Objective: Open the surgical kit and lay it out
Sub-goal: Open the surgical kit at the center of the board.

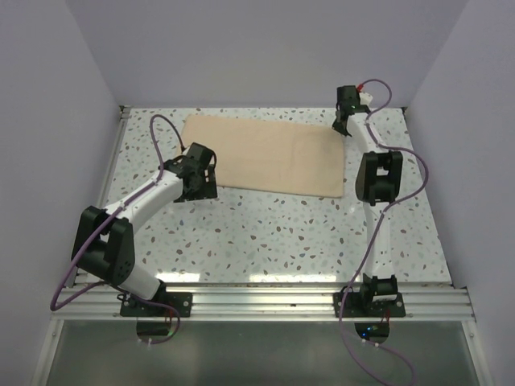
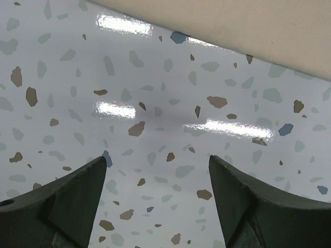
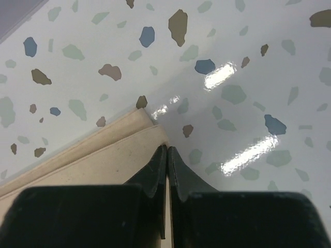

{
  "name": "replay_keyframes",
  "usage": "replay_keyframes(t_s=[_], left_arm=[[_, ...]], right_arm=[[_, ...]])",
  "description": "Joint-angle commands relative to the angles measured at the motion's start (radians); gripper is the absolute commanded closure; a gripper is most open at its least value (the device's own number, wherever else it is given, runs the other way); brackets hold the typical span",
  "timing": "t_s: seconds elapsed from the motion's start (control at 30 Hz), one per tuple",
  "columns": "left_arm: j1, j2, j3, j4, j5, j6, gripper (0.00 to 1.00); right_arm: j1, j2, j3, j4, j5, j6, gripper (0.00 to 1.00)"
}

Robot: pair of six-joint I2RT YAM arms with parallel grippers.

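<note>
Right gripper (image 3: 167, 151) fingers pressed together at cloth wrap (image 3: 88, 165) corner | left gripper (image 2: 158, 160) fingers wide over table (image 2: 62, 62)

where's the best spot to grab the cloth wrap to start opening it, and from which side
Take the cloth wrap at its far right corner, pinching only the top layer. It lies flat on the table, so the middle offers nothing to pinch, while that corner shows stacked folded edges. Come in low from the right arm's side; the right gripper sits shut at that corner.
</note>
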Motion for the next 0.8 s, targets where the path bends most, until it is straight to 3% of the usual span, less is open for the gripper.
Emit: replay_keyframes(t_s=[0.0, 0.47, 0.77], left_arm=[[0.003, -0.030, 0.054, 0.018, 0.000, 0.005, 0.16], [0.003, -0.059, 0.094, 0.050, 0.029, 0.029, 0.15], [0.010, -0.055, 0.190, 0.044, -0.005, 0.039, 0.13]], right_arm=[[0.005, -0.162, -0.006, -0.027, 0.045, -0.030, 1.00], [0.083, -0.342, -0.134, -0.147, -0.027, -0.053, 1.00], [0.315, -0.502, -0.390, -0.136, -0.196, -0.035, 1.00]])
